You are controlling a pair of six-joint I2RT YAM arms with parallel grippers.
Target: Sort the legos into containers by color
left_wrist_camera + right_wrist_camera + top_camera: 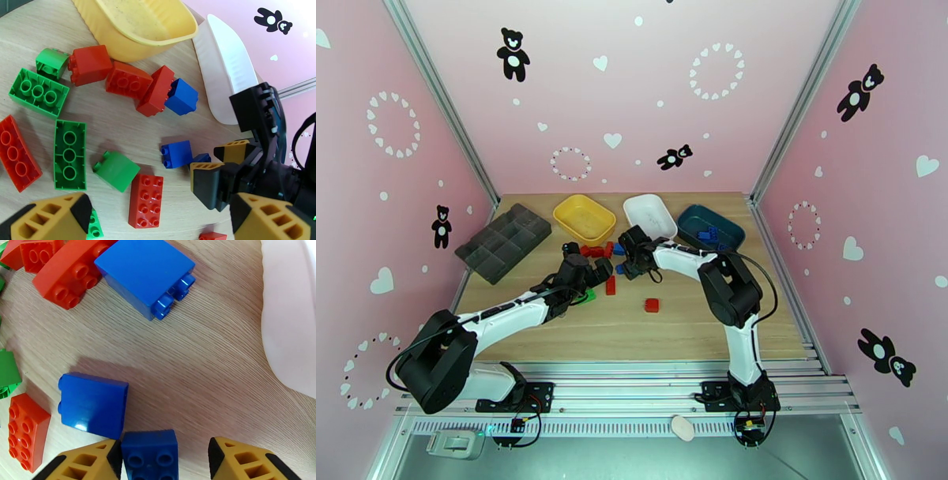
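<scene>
- Since blue legos point(709, 234) already lie in the dark teal tray point(694, 219), the right gripper point(164, 456) probably wants this small blue lego point(149, 453); its fingers point(79, 465) stand open around it, one touching.
- Nearby, the left gripper point(160, 209) hangs wide open over a red lego point(146, 199), holding nothing.
- Other shiny, bumpy legos point(69, 154) lie loose near the smooth yellow tray point(584, 215) and white tray point(650, 211).
- Underneath, the worktop point(687, 324) is pale, grainy wood.

I see pink walls point(632, 79) on the left, far and right, dotted with black teddy bears point(513, 54), white hearts point(600, 62) and heart rings point(716, 71). Silver metal posts point(443, 103) mark the far corners. The wooden table point(671, 331) is evenly lit.
</scene>
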